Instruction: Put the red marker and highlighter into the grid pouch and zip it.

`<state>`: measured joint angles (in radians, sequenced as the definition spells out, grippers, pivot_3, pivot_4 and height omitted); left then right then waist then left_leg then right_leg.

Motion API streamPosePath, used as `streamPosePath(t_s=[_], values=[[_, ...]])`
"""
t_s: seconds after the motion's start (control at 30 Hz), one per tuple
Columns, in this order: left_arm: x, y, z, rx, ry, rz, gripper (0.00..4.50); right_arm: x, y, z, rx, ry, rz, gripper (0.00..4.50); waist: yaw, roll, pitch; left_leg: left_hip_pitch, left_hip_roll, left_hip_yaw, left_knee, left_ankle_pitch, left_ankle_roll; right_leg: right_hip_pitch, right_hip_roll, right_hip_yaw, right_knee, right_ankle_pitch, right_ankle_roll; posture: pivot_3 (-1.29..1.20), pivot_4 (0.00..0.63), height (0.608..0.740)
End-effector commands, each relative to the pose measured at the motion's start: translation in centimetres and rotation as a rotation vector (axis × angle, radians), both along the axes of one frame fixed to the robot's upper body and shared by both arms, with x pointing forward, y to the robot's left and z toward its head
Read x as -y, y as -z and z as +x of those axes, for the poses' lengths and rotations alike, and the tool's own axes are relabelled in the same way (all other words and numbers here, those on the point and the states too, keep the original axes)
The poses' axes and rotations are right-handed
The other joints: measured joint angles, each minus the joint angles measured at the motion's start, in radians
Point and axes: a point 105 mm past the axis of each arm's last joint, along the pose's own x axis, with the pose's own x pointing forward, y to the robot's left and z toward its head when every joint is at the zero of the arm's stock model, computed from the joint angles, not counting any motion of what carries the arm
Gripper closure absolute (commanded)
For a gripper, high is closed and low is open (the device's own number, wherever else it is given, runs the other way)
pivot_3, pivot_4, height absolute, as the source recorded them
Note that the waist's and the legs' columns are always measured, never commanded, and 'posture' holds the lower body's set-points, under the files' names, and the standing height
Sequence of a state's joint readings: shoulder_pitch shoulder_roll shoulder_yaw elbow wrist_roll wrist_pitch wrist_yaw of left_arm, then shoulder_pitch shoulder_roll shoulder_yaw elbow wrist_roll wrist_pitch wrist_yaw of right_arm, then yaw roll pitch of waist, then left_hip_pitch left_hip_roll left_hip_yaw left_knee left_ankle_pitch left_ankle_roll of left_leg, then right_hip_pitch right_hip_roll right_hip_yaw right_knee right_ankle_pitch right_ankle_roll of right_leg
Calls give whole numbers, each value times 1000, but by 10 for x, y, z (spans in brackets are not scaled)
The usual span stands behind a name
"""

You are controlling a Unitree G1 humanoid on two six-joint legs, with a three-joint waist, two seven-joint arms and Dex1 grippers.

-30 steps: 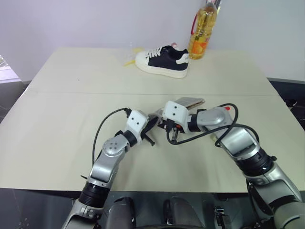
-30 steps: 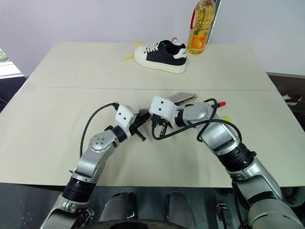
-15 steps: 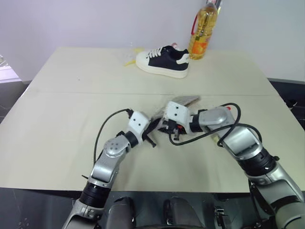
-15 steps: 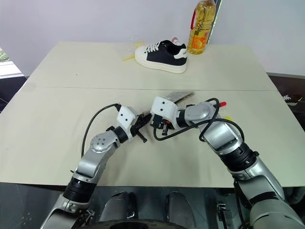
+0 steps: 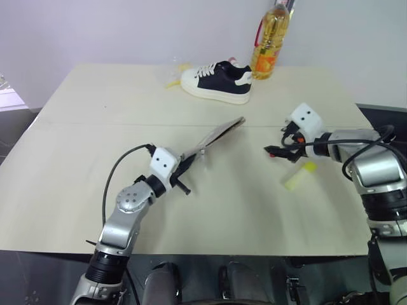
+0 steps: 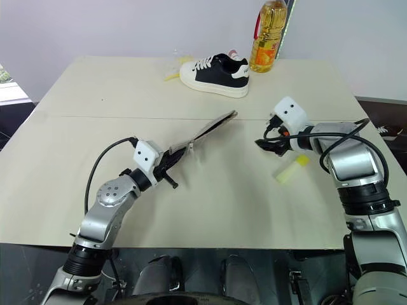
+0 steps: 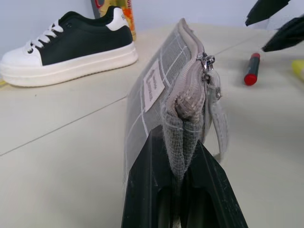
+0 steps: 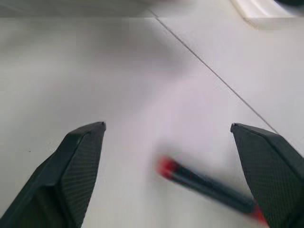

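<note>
Holding the grid pouch [image 5: 213,137] by one end, our left tool [image 7: 183,187] is clenched on the fabric beside the zipper, so the pouch stands off the desk [image 5: 95,159] and slants up and away from that tool toward the middle; our right tool [image 8: 175,166] is spread wide and grasps nothing.

The red marker [image 8: 209,186] lies on the desk directly ahead of the right tool, between its two fingers and a little below them; its long axis runs roughly across the gap from one finger to the other rather than along the tool's pointing line. We judge that this is what the coming pick turns on: the wrist probably needs a roll so the fingers close across the slim barrel, not along it.

The highlighter [image 5: 299,176] rests on the desk just beside the right tool, on the side nearer us. Both pens are close to the right tool and well apart from the left one, so the right arm is plainly the one to fetch them; neither pen is in the pouch yet.
</note>
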<state>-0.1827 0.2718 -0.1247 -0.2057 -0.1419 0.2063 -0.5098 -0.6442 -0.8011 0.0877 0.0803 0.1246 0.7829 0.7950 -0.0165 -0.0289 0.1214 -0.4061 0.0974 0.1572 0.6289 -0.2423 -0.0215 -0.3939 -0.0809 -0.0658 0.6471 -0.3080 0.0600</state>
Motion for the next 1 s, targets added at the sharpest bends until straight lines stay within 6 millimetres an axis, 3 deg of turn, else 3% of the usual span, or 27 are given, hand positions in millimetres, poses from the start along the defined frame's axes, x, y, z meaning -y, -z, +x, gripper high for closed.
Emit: streamPosePath(t_s=[0.03,0.2,0.33,0.5,0.7,1.0], values=[[-4,-8,2,31,-9,-10,4500,18,-17,13,63,105,22,16,-1,1,0,0,0,0,0,0,0,0,0,0,0,0,0,0,150,713],[2,-6,1,27,9,-7,4500,29,-10,28,15,263,91,16,-1,1,0,0,0,1,0,0,0,0,1,0,0,0,1,0,150,713],[3,-5,0,24,4,-14,4500,19,-12,32,33,259,120,16,1,1,0,0,0,1,0,0,0,0,1,0,0,0,1,0,150,713],[3,-1,-4,10,10,-12,4500,10,-4,16,-12,17,-36,16,3,2,1,0,0,1,0,0,0,0,0,0,0,1,1,0,150,713],[8,-1,-5,2,56,-6,4500,26,-3,22,-73,-159,-216,16,-4,4,2,0,-1,2,0,0,0,0,1,0,0,2,3,0,150,713],[10,-8,-15,2,106,-40,4500,30,13,29,-199,-317,-329,16,-2,6,3,0,0,3,1,0,0,0,1,0,0,2,4,0,150,713]])
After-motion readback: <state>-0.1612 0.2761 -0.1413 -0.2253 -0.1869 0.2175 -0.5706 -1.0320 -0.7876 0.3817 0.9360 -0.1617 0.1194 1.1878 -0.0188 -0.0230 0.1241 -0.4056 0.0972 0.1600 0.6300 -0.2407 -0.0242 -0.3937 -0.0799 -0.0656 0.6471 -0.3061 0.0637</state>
